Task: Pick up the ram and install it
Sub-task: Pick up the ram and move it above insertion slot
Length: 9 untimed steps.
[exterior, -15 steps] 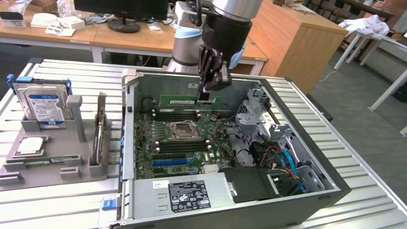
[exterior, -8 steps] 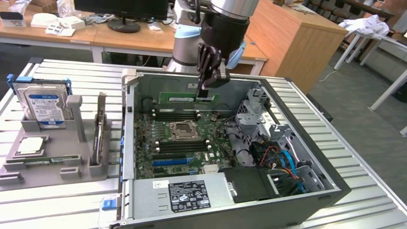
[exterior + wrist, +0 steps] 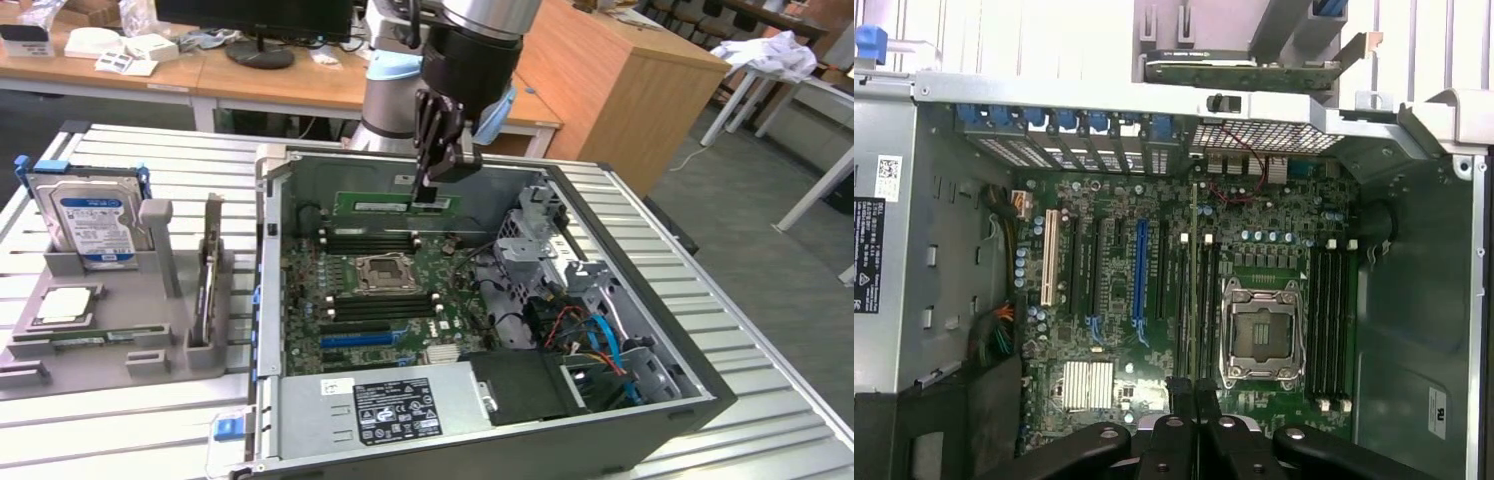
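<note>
Green ram stick (image 3: 374, 203), light, stiff but fragile, looks pinched along its top edge by the narrowly closed gripper (image 3: 430, 198).

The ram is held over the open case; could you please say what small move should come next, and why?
Probably lower it straight down, slowly: the gripper is shut on the ram, which hangs level above the black memory slots and is not yet seated.

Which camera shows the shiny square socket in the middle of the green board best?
The wrist view: it looks straight down on the socket, so its whole metal frame and open middle show. The exterior view sees the same socket at a slant, between the black slots.
</note>
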Each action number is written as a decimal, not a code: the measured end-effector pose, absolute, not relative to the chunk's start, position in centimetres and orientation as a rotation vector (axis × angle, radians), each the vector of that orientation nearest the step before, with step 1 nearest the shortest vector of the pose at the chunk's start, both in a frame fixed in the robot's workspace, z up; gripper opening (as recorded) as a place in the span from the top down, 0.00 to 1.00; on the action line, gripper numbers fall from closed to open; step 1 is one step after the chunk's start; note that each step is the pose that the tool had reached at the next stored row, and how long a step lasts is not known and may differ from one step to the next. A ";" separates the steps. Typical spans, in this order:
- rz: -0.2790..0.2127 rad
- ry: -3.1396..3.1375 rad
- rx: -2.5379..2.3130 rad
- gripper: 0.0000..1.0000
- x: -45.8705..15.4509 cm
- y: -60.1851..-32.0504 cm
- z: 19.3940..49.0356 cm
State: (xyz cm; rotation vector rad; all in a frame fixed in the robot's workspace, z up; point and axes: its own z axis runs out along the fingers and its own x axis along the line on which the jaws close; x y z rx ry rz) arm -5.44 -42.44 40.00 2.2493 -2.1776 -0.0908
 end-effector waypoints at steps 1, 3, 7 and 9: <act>-0.091 -2.178 2.249 0.88 -5.3 -42.4 40.0; -0.091 -2.178 2.249 0.88 -5.0 -42.4 40.0; -0.091 -2.178 2.249 0.88 -4.4 -42.4 40.0; -0.091 -2.178 2.249 0.88 -4.1 -42.4 40.0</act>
